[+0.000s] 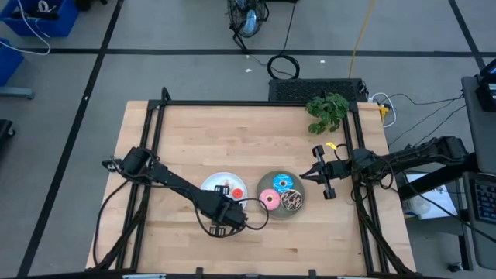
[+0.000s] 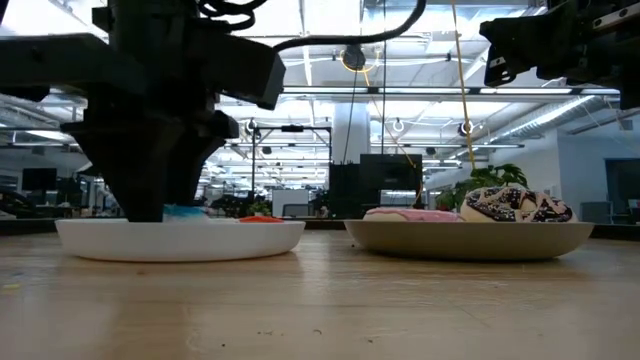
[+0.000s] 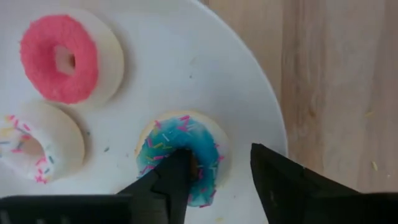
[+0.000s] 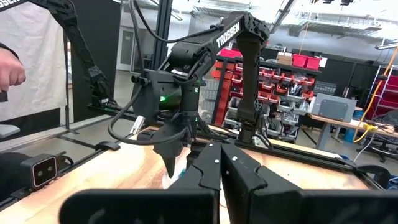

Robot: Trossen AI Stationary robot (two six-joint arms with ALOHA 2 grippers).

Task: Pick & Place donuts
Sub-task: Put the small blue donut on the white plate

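Observation:
A white plate (image 1: 213, 183) holds three tiny donuts that show in the left wrist view: red (image 3: 59, 56), white-pink (image 3: 31, 146) and blue (image 3: 180, 155). The tiny brown donut is out of view. My left gripper (image 3: 221, 155) is open and points down over this plate (image 1: 223, 205). The grey plate (image 1: 267, 211) to its right carries the larger blue (image 1: 280, 183), pink (image 1: 271, 200) and brown-sprinkled (image 1: 293, 201) donuts. My right gripper (image 1: 304, 175) is shut and hangs in the air just right of the grey plate, touching nothing. My left gripper comes from above, pointing down. One fingertip (image 3: 180, 165) stands in the hole of the tiny blue donut; the other (image 3: 267, 168) stands outside its rim (image 3: 217, 155), over the plate. The donut lies flat on the white plate. Whether a finger touches it, I cannot tell.
A green leafy plant (image 1: 328, 111) lies near the table's far right corner, with a small yellow piece (image 1: 332, 145) nearer than it. Bare wood runs along the near edge and the far left. In the right wrist view a person's hand (image 4: 9, 68) shows beyond the table.

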